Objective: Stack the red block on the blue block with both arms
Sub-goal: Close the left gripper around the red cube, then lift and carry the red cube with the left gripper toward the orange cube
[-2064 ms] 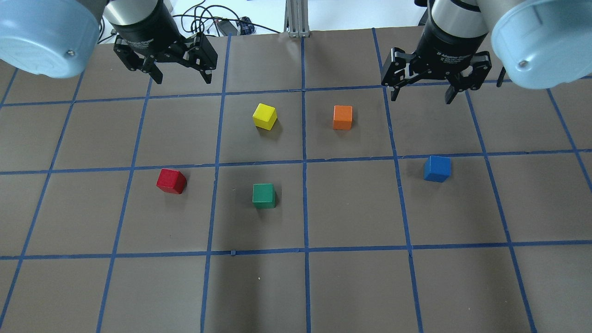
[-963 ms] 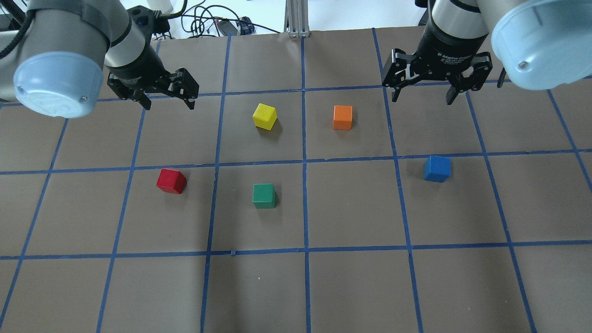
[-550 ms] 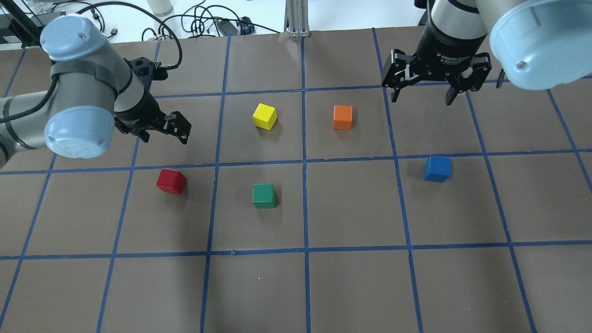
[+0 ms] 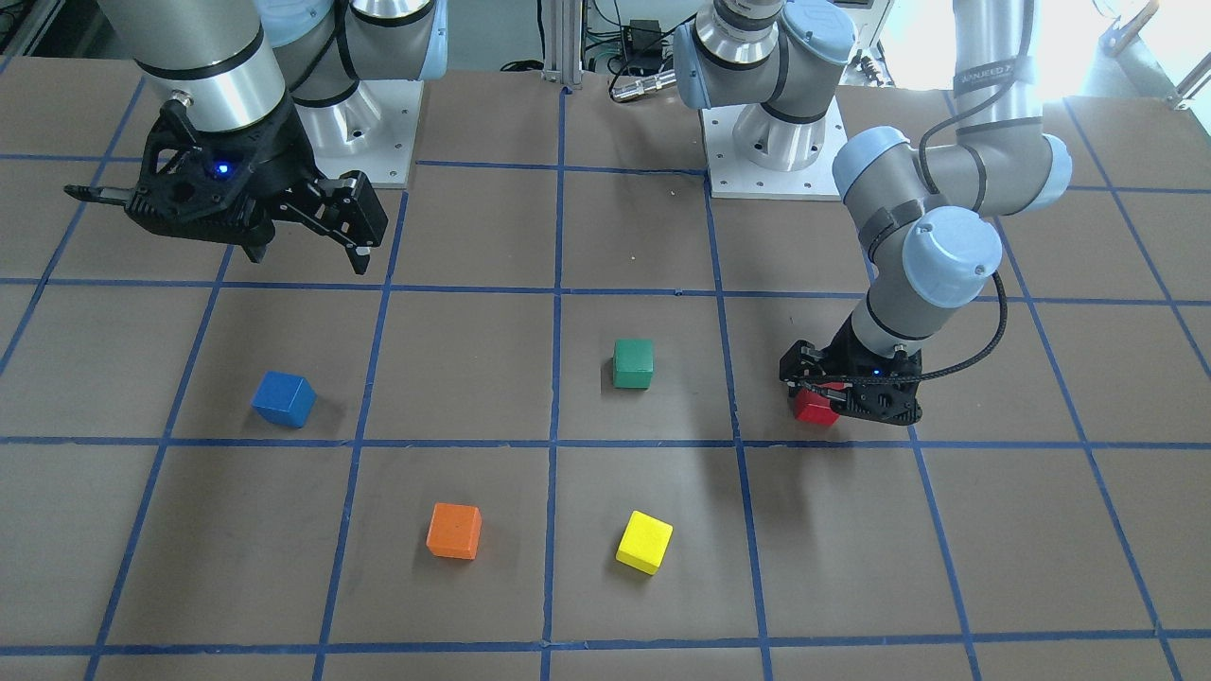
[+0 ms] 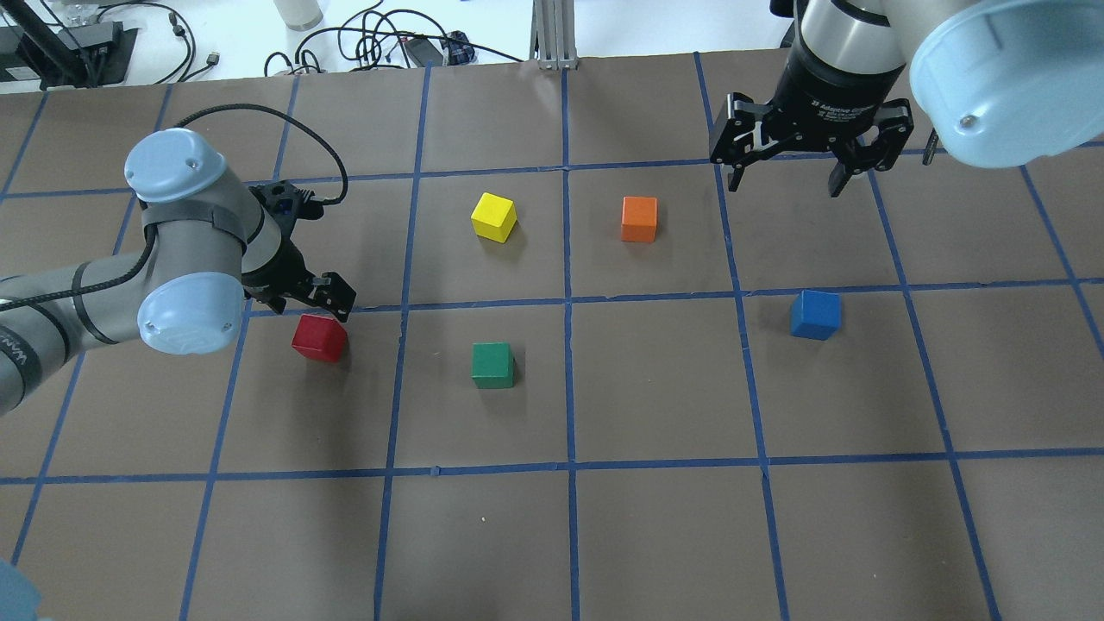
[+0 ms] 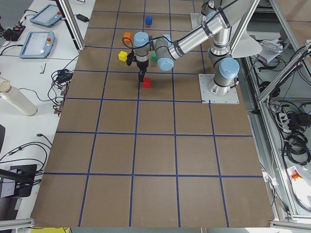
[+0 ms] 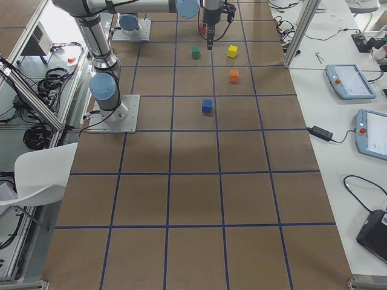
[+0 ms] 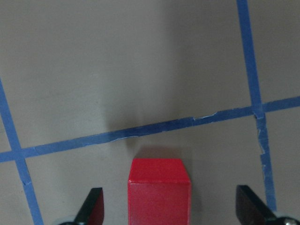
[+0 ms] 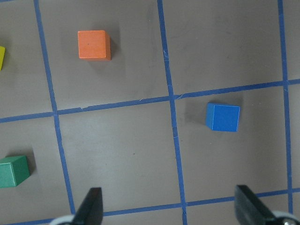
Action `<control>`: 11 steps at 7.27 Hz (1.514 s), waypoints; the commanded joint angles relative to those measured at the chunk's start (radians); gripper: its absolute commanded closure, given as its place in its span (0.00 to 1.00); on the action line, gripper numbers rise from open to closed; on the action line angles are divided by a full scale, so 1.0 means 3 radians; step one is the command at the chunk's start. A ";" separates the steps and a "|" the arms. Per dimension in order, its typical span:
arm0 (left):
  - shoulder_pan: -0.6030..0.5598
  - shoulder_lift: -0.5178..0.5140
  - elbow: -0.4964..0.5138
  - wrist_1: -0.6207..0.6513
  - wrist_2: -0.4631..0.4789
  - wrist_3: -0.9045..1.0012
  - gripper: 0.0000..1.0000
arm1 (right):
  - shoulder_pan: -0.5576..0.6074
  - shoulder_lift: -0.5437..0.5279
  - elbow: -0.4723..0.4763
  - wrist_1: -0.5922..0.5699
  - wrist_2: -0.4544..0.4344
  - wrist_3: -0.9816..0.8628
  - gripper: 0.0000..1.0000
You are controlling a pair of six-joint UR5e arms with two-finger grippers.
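The red block (image 5: 319, 337) sits on the brown table, left of middle. My left gripper (image 5: 306, 304) is open and low over it. In the left wrist view the red block (image 8: 159, 194) lies between the two fingertips (image 8: 92, 207), with gaps on both sides. It also shows in the front view (image 4: 812, 409), partly under the left gripper (image 4: 837, 395). The blue block (image 5: 815, 314) stands alone at the right, and shows in the right wrist view (image 9: 223, 117). My right gripper (image 5: 780, 177) is open and empty, high above the table's far right.
A green block (image 5: 492, 365) sits right of the red one. A yellow block (image 5: 494, 216) and an orange block (image 5: 639, 219) lie farther back near the middle. Cables (image 5: 379, 43) lie beyond the table's far edge. Blue tape lines grid the table.
My left arm has swung from the far left corner forward and down, bringing its open gripper over the red block. The right gripper has barely moved. No block has moved.
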 commanded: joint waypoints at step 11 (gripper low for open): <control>-0.1414 -0.0145 0.1271 -0.0957 -0.0216 -0.1567 0.95 | 0.0006 0.0001 0.0003 -0.0001 -0.0012 0.0000 0.00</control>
